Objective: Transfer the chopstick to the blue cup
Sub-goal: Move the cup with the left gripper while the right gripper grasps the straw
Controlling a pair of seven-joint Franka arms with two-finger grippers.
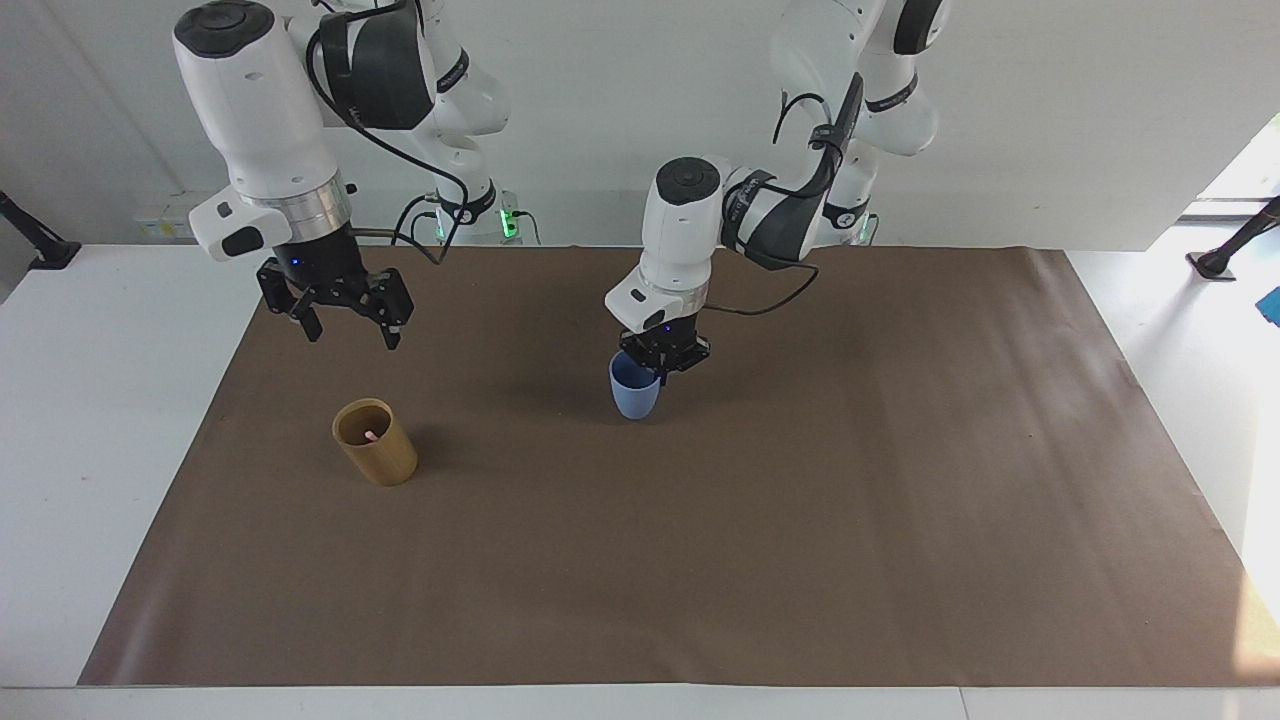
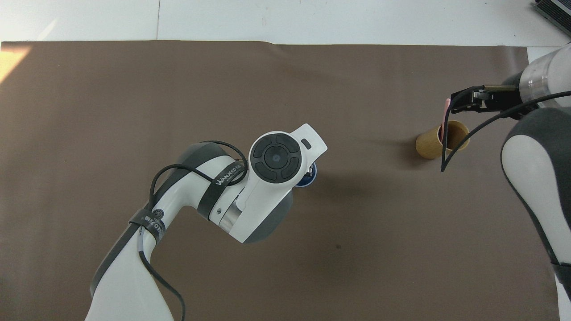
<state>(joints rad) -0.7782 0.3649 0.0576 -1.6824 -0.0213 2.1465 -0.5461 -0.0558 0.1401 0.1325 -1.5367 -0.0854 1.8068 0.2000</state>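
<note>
Pale pink, the chopstick [image 2: 446,111] stands tilted inside a tan cylinder cup [image 1: 376,455], its upper end leaning out over the rim on the side away from the robots. That cup stands upright on the brown mat [image 1: 700,560] toward the right arm's end of the tabletop [image 1: 90,400]. Well apart from it, near the middle of the mat, is the blue cup [image 1: 633,388], upright, its base at the mat; whether it rests there or hangs just clear I cannot tell. The left gripper [image 1: 664,357] has its fingers closed on the blue cup's rim, on the side toward the left arm's end. The right gripper [image 1: 343,322] hangs in the air above the mat near the tan cup, pointing down with its fingers spread wide and nothing between them.
</note>
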